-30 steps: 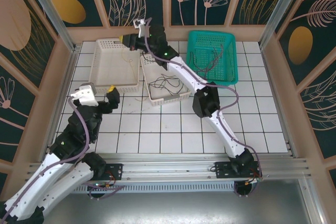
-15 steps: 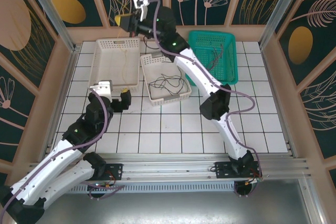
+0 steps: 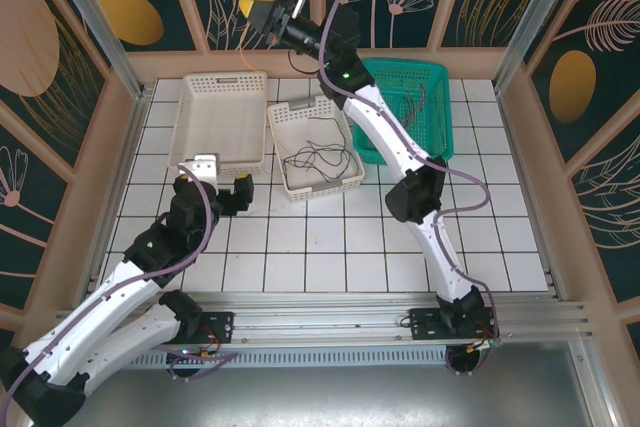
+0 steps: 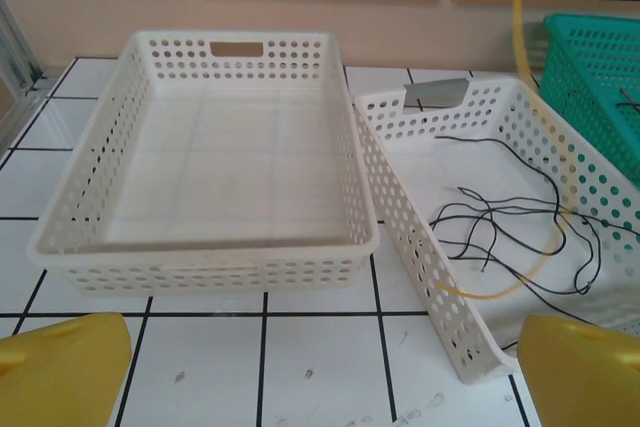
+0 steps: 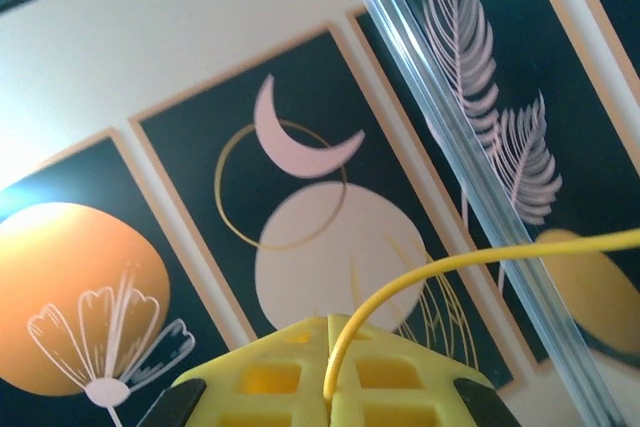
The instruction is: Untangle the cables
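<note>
One tiled table, a small white basket near its middle.
Right gripper, high by the back wall, is closed on a pale yellow cable (its loop hangs in the air, clear of the black cables); left gripper hovers before it, fingers wide apart.

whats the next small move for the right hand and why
Probably lift the right hand a little higher: it is shut on the yellow cable, whose lower end hangs in the air, clear of the black cables in the middle basket. Keeping that end clear comes first.
</note>
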